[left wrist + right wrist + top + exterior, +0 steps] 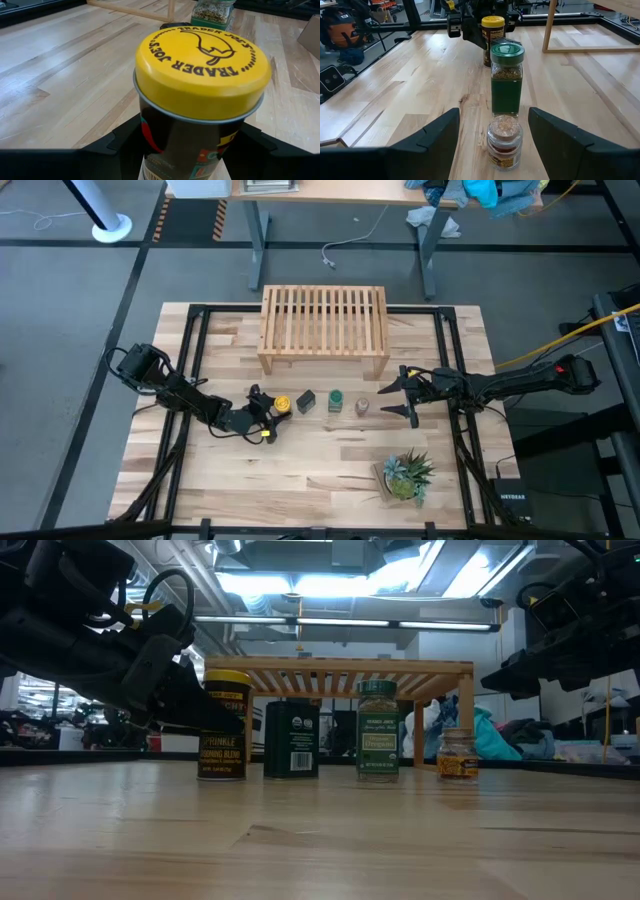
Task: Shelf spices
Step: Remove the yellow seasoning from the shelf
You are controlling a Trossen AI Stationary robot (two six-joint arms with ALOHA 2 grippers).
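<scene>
Done: nothing is placed on the shelf (324, 318).
Left: four spices are lined before it.
Left hand (266, 418): the yellow jar (283, 403) is grasped.
Right hand (398, 397): released, by the tiny jar (362, 407).

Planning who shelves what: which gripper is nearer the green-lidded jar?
Right. The right gripper is open, just beyond the tiny grey-topped jar beside the green-lidded jar. The left gripper straddles the yellow-lidded jar, with the black tin between.

The yellow lid (202, 67) reads "TRADER JOE'S".
</scene>
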